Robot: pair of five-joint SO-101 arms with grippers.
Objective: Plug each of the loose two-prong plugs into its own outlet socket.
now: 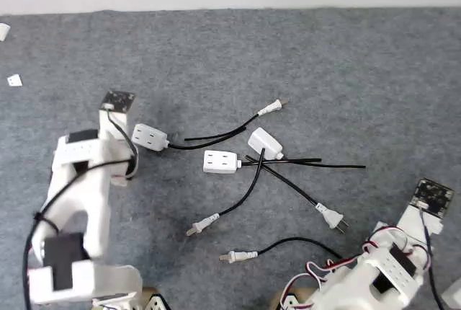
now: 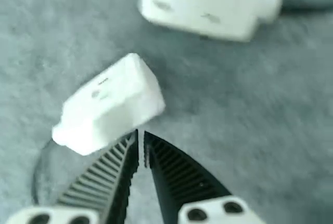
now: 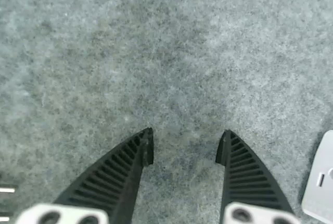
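Left gripper (image 2: 140, 139), nearly closed and empty, sits just beside one socket (image 2: 108, 104), right gripper (image 3: 184, 148) gapes empty over the table (image 3: 171, 36), loose plugs (image 1: 202, 226) lie well apart on crossed cords (image 1: 338, 166); likely risk: closed tips just shove the light socket, or a lifted plug drags the tangle.

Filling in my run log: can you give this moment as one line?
left pincer: shut, close to socket block | right pincer: open over bare carpet | plugs: none plugged in
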